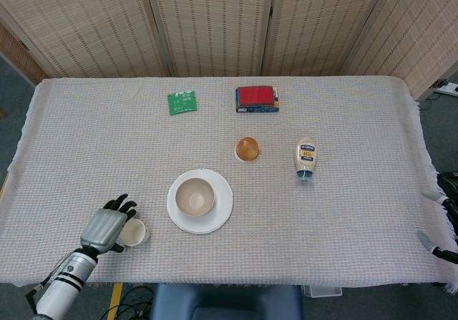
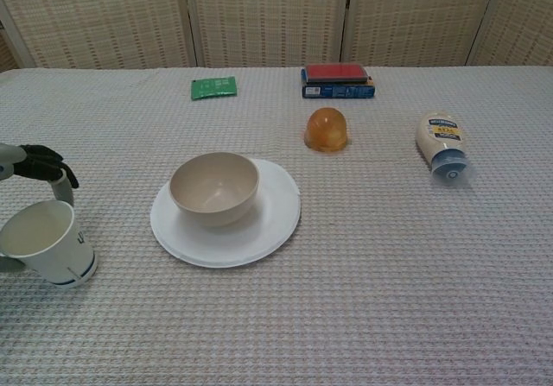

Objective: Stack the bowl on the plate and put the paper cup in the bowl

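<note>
A white paper cup (image 2: 45, 243) with a blue band stands near the table's front left corner, leaning slightly. My left hand (image 1: 107, 225) wraps it from the left; the dark fingers (image 2: 45, 163) curl down onto the cup's far rim, and the hand hides part of the cup (image 1: 134, 232) in the head view. To the cup's right, a beige bowl (image 1: 195, 196) sits on the white plate (image 1: 223, 204). My right hand (image 1: 442, 223) hangs beyond the table's right edge, fingers apart, holding nothing.
A squeeze bottle (image 1: 305, 158) lies on its side right of centre. An orange dome-shaped object (image 1: 247, 148) sits behind the plate. A red-topped box (image 1: 257, 98) and a green packet (image 1: 182, 102) lie at the back. A folding screen stands behind the table.
</note>
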Motion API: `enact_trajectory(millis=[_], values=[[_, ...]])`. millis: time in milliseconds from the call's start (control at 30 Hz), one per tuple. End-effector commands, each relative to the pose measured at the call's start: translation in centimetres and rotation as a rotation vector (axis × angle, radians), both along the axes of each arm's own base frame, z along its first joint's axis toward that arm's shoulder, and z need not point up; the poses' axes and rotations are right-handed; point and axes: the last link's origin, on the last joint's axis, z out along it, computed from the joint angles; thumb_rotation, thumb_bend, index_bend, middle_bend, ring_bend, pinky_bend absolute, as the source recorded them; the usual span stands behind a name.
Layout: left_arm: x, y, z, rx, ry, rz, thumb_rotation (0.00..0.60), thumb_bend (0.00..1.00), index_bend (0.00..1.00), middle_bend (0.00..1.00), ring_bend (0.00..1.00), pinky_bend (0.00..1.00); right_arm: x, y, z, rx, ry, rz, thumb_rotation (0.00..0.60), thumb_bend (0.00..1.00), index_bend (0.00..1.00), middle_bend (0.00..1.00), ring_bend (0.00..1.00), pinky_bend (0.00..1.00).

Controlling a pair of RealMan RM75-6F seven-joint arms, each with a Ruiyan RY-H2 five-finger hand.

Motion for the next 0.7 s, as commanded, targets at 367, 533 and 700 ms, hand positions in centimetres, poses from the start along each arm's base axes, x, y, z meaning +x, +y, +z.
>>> enact_trajectory(millis=[367, 533, 700], values=[[0.5, 0.2, 0.1, 0.025, -0.025, -0.015, 0.600, 0.18, 0.47, 0.21, 0.01, 0.20, 0.0, 0.0, -0.1, -0.001, 0.004, 0.001, 0.600, 0.28, 0.17, 0.00, 0.00, 0.00], [0.6, 0.0, 1.1, 0.025, -0.018, 0.013, 0.600, 0.18, 0.48, 0.21, 0.01, 0.20, 0.0, 0.1, 0.0, -0.009, 0.005, 0.000, 0.600, 0.28, 0.17, 0.00, 0.00, 0.00], [1.0, 0.8, 2.7, 0.065, -0.032, 0.028, 0.600, 0.18, 0.47, 0.21, 0.01, 0.20, 0.0, 0.0, -0.1, -0.014, 0.008, -0.002, 0.600, 0.28, 0.17, 0.00, 0.00, 0.00]])
